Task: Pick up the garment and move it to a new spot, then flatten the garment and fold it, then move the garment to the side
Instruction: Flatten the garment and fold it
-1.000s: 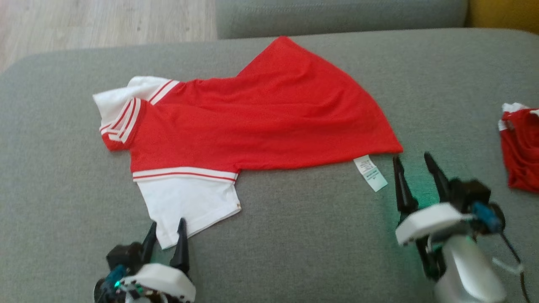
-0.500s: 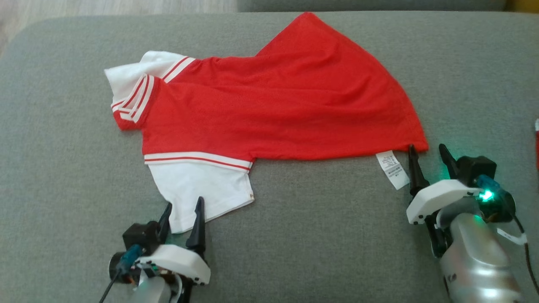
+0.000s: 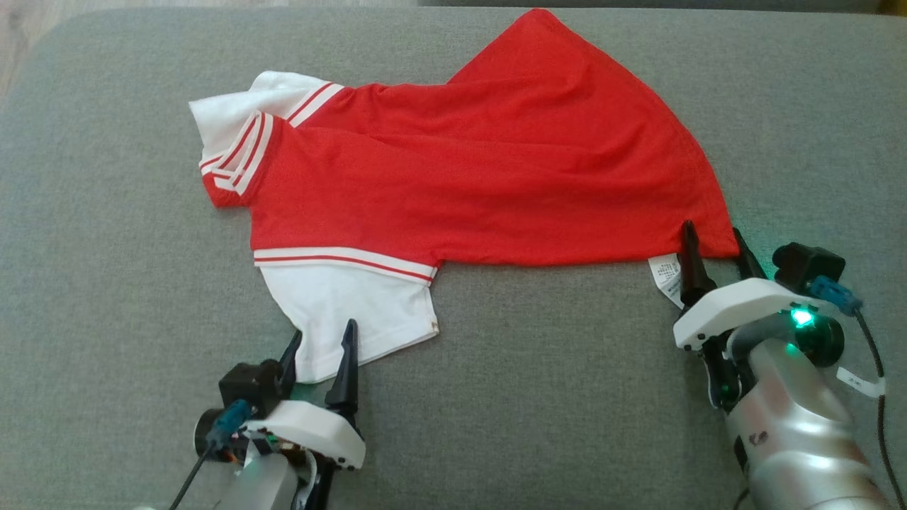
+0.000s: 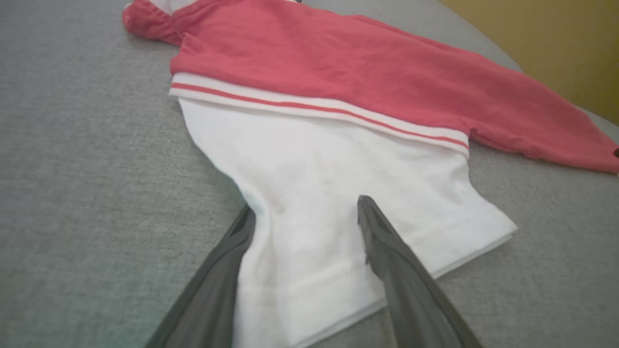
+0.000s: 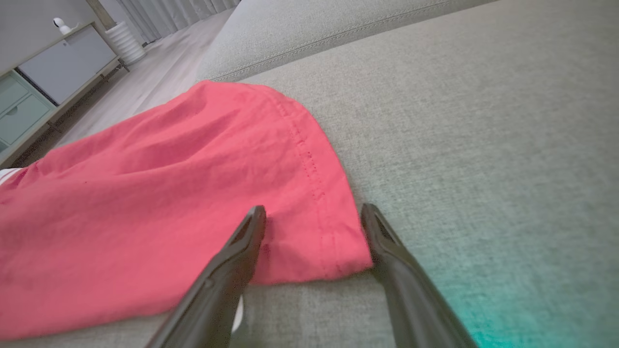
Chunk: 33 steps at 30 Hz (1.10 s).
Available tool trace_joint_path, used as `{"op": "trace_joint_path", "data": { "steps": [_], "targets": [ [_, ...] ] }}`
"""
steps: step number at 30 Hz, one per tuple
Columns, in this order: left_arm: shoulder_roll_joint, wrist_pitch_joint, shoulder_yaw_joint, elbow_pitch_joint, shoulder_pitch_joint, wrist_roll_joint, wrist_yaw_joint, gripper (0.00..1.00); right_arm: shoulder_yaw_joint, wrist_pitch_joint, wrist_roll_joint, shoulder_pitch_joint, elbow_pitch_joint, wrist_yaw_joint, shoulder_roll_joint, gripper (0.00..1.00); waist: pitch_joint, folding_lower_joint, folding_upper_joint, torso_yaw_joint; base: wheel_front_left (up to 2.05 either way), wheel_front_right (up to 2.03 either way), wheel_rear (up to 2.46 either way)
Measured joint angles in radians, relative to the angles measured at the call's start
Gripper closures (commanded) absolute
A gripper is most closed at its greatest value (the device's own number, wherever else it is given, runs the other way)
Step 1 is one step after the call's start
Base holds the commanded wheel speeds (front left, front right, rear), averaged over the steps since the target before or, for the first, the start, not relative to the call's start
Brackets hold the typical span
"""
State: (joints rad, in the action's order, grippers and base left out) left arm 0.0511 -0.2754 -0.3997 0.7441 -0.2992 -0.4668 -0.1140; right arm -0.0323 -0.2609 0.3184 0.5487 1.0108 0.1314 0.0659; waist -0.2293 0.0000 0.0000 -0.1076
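Note:
The garment (image 3: 482,163) is a red shirt with white sleeves, spread across a grey sofa cushion (image 3: 106,248). Its near white sleeve (image 3: 347,312) points toward me. My left gripper (image 3: 320,334) is open with its fingers on either side of that sleeve's hem; in the left wrist view the white sleeve (image 4: 309,159) lies between the spread left gripper (image 4: 307,208) fingers. My right gripper (image 3: 712,232) is open at the shirt's near right hem corner. In the right wrist view that red corner (image 5: 309,193) sits between the right gripper (image 5: 313,210) fingers.
A white care label (image 3: 665,275) sticks out under the hem beside my right gripper. Wooden floor (image 3: 14,28) shows past the cushion's far left corner. The right wrist view shows a second cushion (image 5: 309,29) behind and a low cabinet (image 5: 43,63) on the floor.
The camera has tilted and the picture has shifted. Both grippers have advanced: the left onto the white sleeve's hem, the right up to the red hem corner. Both stay open.

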Motion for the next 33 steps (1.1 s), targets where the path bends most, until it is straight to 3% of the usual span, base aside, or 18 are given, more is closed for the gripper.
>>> {"op": "trace_joint_path", "data": {
  "steps": [7, 8, 10, 11, 12, 13, 14, 19, 26, 33],
  "targets": [
    [0.000, 0.000, -0.022, -0.003, 0.000, 0.000, 0.001, 0.00, -0.076, 0.000, 0.086, 0.002, 0.007, 0.000, 0.010, 0.00, 0.003, 0.0000, 0.0000, -0.003, 0.00, 0.00, 0.00],
    [0.000, 0.000, -0.027, -0.002, 0.000, 0.000, 0.001, 0.00, -0.082, -0.001, 0.087, 0.004, 0.009, 0.000, 0.010, 0.11, 0.003, 0.0000, 0.0000, -0.003, 0.00, 0.00, 0.00],
    [0.000, 0.000, -0.035, -0.001, -0.001, -0.003, 0.001, 0.06, -0.093, -0.002, 0.087, 0.016, 0.025, 0.000, 0.010, 0.50, 0.003, 0.0000, 0.0000, -0.003, 0.00, 0.00, 0.00],
    [0.001, 0.000, -0.042, 0.002, -0.002, -0.011, 0.001, 0.29, -0.095, -0.002, 0.086, 0.022, 0.032, 0.000, 0.010, 0.61, 0.003, 0.0000, 0.0000, -0.003, 0.00, 0.00, 0.00],
    [0.001, 0.000, -0.050, 0.007, -0.003, -0.021, 0.001, 0.54, -0.096, -0.002, 0.086, 0.025, 0.038, 0.000, 0.010, 0.81, 0.003, 0.0000, 0.0000, -0.004, 0.00, 0.00, 0.00],
    [0.001, 0.000, -0.056, 0.012, -0.005, -0.029, 0.000, 0.86, -0.098, -0.002, 0.084, 0.027, 0.044, 0.000, 0.010, 1.00, 0.004, 0.0000, 0.0000, -0.004, 0.00, 0.00, 0.00],
    [0.001, 0.000, -0.063, 0.018, -0.005, -0.033, -0.001, 1.00, -0.100, -0.002, 0.083, 0.030, 0.049, 0.000, 0.010, 1.00, 0.005, 0.0000, 0.0000, -0.003, 0.00, 0.00, 0.00],
    [-0.001, 0.002, -0.075, 0.024, -0.010, -0.044, -0.001, 1.00, -0.079, 0.003, 0.077, 0.015, -0.001, 0.000, 0.010, 1.00, 0.024, 0.0002, 0.0000, -0.001, 0.00, 0.00, 0.00],
    [0.010, 0.019, 0.083, -0.195, 0.010, 0.055, 0.016, 1.00, -0.005, 0.003, 0.153, -0.054, -0.249, 0.000, 0.005, 1.00, 0.090, 0.0001, 0.0000, 0.002, 0.00, 0.00, 0.00],
    [0.139, 0.019, 0.192, -0.412, -0.101, 0.153, 0.008, 1.00, -0.024, 0.013, 0.317, -0.034, -0.463, 0.000, 0.005, 1.00, 0.178, -0.0001, 0.0000, 0.018, 0.00, 0.00, 0.00]
  ]
}}
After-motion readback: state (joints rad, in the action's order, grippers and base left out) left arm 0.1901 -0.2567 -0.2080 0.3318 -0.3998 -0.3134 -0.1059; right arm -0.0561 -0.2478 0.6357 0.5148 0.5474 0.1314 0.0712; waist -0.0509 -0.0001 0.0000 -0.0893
